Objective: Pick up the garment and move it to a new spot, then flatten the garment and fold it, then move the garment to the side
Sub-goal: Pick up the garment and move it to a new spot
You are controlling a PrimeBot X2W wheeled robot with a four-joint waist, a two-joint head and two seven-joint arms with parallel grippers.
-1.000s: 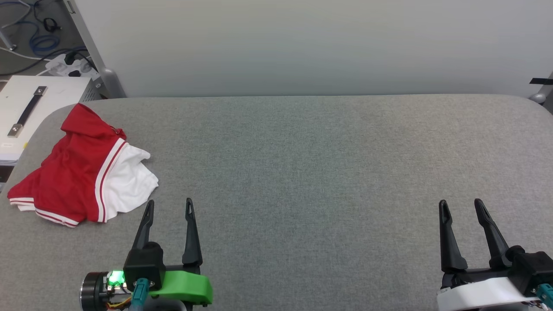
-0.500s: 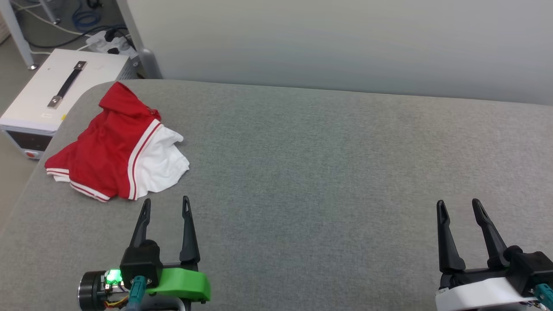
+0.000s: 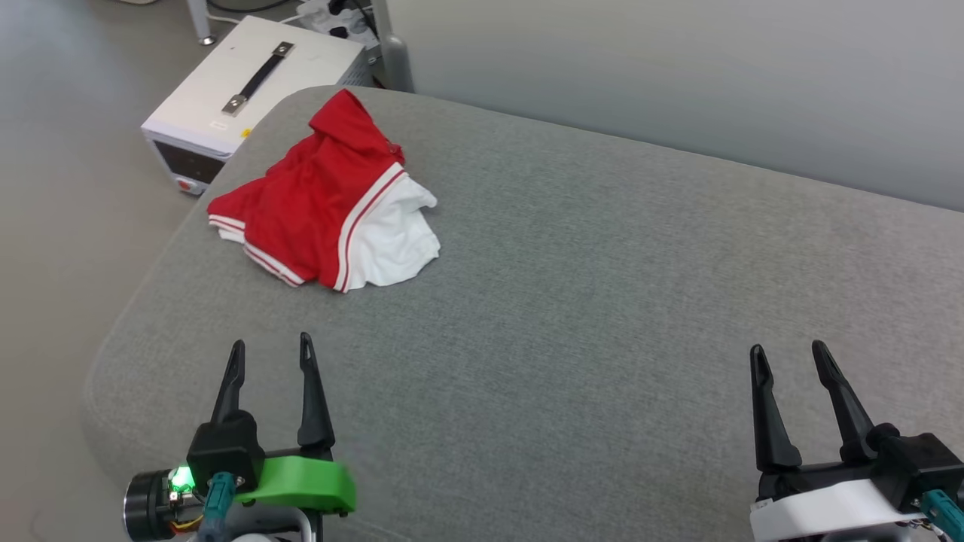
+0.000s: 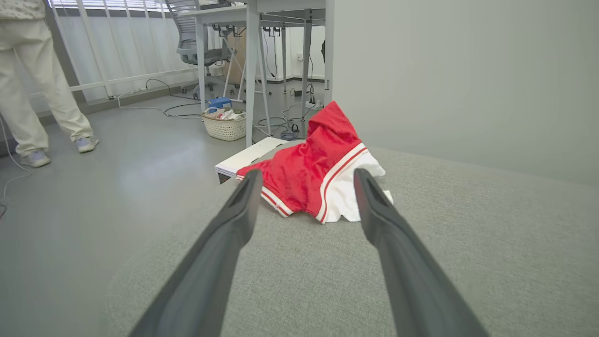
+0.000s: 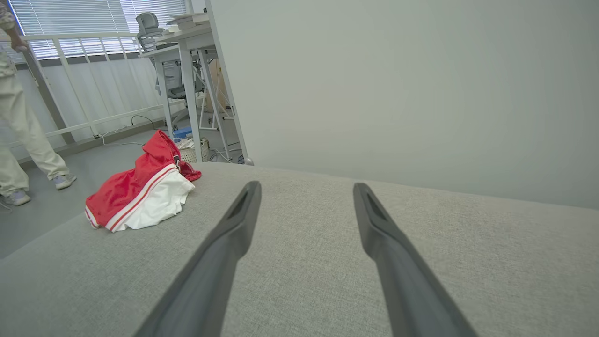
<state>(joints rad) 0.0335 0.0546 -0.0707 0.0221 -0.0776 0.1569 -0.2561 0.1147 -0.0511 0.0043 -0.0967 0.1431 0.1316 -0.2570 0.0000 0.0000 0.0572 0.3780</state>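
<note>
At the far left, bare floor (image 3: 68, 226) runs beside the table, with a white box (image 3: 256, 83) with a black handle just off the table's rounded far-left corner. In the left wrist view a person's legs (image 4: 28, 93) stand well off on that floor, cut off above the waist, and a basket (image 4: 224, 126) sits under a desk.

The garment (image 3: 324, 203) lies in a crumpled heap on the grey table (image 3: 565, 301) near that corner, close to the left edge. One white sleeve faces right, and the folds hide its front.

The left gripper (image 3: 271, 342) hovers near the front-left edge, fingers spread and holding nothing, apart from the garment. To its right the table is a wide stretch of bare cloth, up to a pale wall (image 3: 678, 75) along the far side.

The right gripper (image 3: 787, 348) hovers at the front right, fingers also spread and holding nothing. The picture's bottom edge cuts off its base.
</note>
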